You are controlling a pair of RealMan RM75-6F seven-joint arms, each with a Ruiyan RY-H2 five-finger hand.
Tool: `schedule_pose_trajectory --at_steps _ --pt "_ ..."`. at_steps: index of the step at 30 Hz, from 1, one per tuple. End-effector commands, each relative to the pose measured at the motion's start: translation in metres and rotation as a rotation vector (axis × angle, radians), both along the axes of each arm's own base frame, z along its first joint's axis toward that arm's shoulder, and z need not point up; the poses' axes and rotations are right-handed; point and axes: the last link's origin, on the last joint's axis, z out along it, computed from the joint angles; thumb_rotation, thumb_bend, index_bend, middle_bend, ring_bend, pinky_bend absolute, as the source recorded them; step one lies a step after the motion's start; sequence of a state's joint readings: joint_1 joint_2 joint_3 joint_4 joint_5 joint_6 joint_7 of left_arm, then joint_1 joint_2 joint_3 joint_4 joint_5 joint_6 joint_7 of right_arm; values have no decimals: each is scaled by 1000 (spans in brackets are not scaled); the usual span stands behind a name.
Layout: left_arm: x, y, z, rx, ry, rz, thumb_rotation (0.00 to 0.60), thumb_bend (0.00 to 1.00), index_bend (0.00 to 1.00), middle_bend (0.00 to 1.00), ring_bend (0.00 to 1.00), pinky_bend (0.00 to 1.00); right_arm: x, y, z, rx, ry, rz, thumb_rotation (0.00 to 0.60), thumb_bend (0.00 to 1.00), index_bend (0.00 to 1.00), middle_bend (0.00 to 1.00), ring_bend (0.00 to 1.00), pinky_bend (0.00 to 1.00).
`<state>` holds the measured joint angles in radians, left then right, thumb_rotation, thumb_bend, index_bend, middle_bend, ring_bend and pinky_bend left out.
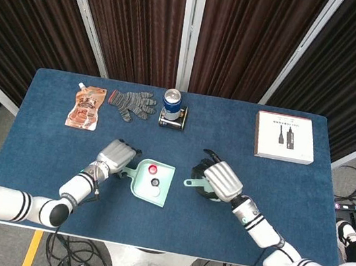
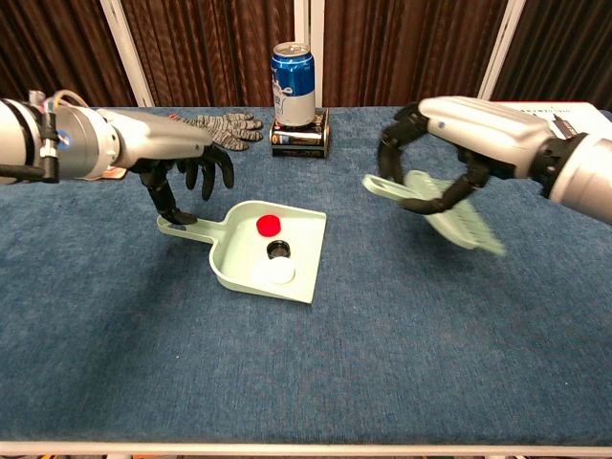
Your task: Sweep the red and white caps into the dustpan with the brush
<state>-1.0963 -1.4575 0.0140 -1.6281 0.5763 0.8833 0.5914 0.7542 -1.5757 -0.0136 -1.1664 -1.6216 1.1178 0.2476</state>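
From the head view, my left hand [image 1: 116, 156] rests at the handle of the pale green plastic dustpan [image 1: 163, 193] on the blue felt table [image 1: 279, 184]; a red cap [image 1: 153, 169] and a white cap [image 1: 154, 183] lie inside. In the chest view, my right hand [image 2: 459, 129] grips the green brush [image 2: 457, 222], lifted clear; my left thumb reaches down to the handle.

On the blue table [image 1: 46, 101] the pale green dustpan [image 1: 162, 192] lies flat, with the red cap [image 1: 153, 169] and the white cap [image 1: 155, 184] inside it. The left hand [image 1: 116, 157] rests over the pan's handle end. To the right, the right hand [image 1: 221, 181] grips the green brush [image 1: 191, 182] — apart from the pan. Along the far edge lie a pouch [image 1: 87, 107], a glove [image 1: 133, 104], a can [image 1: 172, 103] and a box [image 1: 284, 137].
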Motion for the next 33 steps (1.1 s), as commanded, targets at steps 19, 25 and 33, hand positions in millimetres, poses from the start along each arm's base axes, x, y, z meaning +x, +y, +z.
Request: schedule_pose_trajectory --at_steps 19,25,33 --pt "-141 -31 119 480 -226 129 600 119 237 324 286 241 -74 29 61 -116 237 -217 600 284 11 193 19 39" --pt "-181 -68 144 587 -205 160 600 118 242 324 286 229 -114 61 122 -273 151 -358 600 285 53 240 52 64" --pt "-213 -125 168 678 -184 209 600 114 242 324 282 214 -144 128 167 -415 55 -474 600 282 55 230 45 66"
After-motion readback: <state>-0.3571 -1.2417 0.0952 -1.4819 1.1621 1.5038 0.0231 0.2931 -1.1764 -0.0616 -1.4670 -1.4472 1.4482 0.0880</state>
